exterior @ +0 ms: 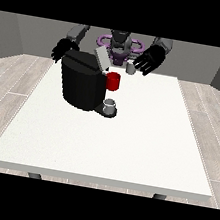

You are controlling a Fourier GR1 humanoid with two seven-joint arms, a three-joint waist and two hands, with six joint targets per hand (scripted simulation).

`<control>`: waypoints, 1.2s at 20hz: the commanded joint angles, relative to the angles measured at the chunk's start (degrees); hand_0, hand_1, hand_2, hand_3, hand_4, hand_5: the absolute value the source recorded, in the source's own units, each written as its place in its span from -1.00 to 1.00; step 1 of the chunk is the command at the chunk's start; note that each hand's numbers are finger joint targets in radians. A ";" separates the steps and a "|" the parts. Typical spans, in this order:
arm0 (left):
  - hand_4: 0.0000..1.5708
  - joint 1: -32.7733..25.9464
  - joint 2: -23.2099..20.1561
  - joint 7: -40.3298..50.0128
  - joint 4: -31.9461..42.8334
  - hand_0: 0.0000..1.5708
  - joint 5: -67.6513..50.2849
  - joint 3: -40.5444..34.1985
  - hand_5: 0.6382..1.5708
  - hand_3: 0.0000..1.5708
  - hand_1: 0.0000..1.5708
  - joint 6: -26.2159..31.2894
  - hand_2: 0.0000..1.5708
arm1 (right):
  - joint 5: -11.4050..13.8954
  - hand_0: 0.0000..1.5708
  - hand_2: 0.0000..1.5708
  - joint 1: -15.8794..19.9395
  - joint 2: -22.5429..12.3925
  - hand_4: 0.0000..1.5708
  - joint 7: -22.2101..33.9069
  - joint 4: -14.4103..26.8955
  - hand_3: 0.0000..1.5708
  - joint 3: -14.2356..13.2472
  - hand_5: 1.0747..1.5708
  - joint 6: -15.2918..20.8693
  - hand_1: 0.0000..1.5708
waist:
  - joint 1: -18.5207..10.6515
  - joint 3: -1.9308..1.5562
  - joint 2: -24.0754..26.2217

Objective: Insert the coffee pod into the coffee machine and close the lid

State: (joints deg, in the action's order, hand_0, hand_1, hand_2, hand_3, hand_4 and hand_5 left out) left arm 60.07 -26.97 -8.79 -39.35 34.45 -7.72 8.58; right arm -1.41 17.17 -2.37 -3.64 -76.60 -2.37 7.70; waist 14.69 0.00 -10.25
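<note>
Coffee pod [131, 69]: one small grey pod, behind and to the view's right of the coffee machine, just beside the fingertips of the hand at the view's right; whether it rests on the table or touches those fingers cannot be told.
Coffee machine [81, 84]: one black, boxy body standing on the far left part of the table; it is the landmark for everything here.
Lid [101, 58]: one grey flap, tilted up and open at the machine's top rear.
Red part [113, 81]: one red cylinder at the machine's front, on its view-right side, below the lid.
Cup [110, 105]: one small grey cup on the machine's dark base, directly under the red part.
Writing: no brand, label or lettering can be read on the machine, the pod or the cup.
Hand at the view's right [150, 59]: raised behind and to the right of the machine, fingers spread and straight, holding nothing that can be made out.
Hand at the view's left [62, 50]: behind the machine's left upper corner, partly hidden by it; its fingers hang down, spread apart.
Table [141, 147]: one white top carrying the machine.
</note>
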 commanded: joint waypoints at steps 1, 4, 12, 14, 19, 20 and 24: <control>-0.38 4.85 -1.63 2.24 0.60 0.60 -0.02 -0.76 1.00 0.60 0.60 2.09 0.68 | 1.53 -1.00 -1.00 0.35 0.24 -0.30 0.08 -0.39 -1.00 1.35 1.00 0.52 -1.00 | 1.51 -0.02 -0.90; -0.34 4.85 -1.47 0.46 1.18 0.63 -0.06 -1.12 1.00 0.61 0.63 1.18 0.70 | 0.54 -1.00 -1.00 2.66 -0.47 -0.42 -0.73 -1.29 -1.00 -0.56 1.00 0.92 -1.00 | 1.50 -0.01 -3.75; -0.38 6.52 0.42 1.50 1.72 0.66 2.02 -0.19 1.00 0.58 0.66 -1.91 0.69 | 0.14 -1.00 -1.00 3.25 -0.29 -0.35 -1.49 -1.11 -1.00 -0.60 1.00 0.49 -1.00 | 2.72 -0.02 -6.41; -0.37 5.82 1.43 3.95 3.37 0.65 2.83 0.23 1.00 0.56 0.65 -2.15 0.67 | 1.33 -1.00 -1.00 1.52 2.24 -0.33 3.16 -3.94 -1.00 2.34 1.00 2.52 -1.00 | 4.02 0.00 -2.64; -0.35 6.10 1.15 1.98 2.59 0.61 2.58 0.23 1.00 0.55 0.61 -0.84 0.66 | 0.36 -1.00 -1.00 1.24 1.17 -0.34 0.22 -2.20 -1.00 0.12 1.00 2.03 -1.00 | 2.11 -0.01 -3.42; -0.35 6.91 2.78 3.11 2.41 0.56 3.19 1.33 1.00 0.54 0.56 -0.45 0.63 | -0.02 -1.00 -1.00 3.75 0.68 -0.36 2.09 -1.44 -1.00 -0.48 1.00 2.06 -1.00 | 1.55 -0.01 -3.54; -0.36 7.52 5.07 4.11 1.91 0.51 2.95 1.54 1.00 0.50 0.51 -0.50 0.59 | 0.05 -1.00 -1.00 2.62 1.63 -0.33 -1.65 0.62 -1.00 -0.84 1.00 2.54 -1.00 | 1.07 -0.03 -3.91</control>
State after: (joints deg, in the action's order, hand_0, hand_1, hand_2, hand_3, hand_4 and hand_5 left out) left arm 67.00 -24.41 -5.84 -37.11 37.10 -6.89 8.38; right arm -1.45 19.26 -1.38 -3.96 -77.36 -2.87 9.49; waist 16.38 -0.01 -14.00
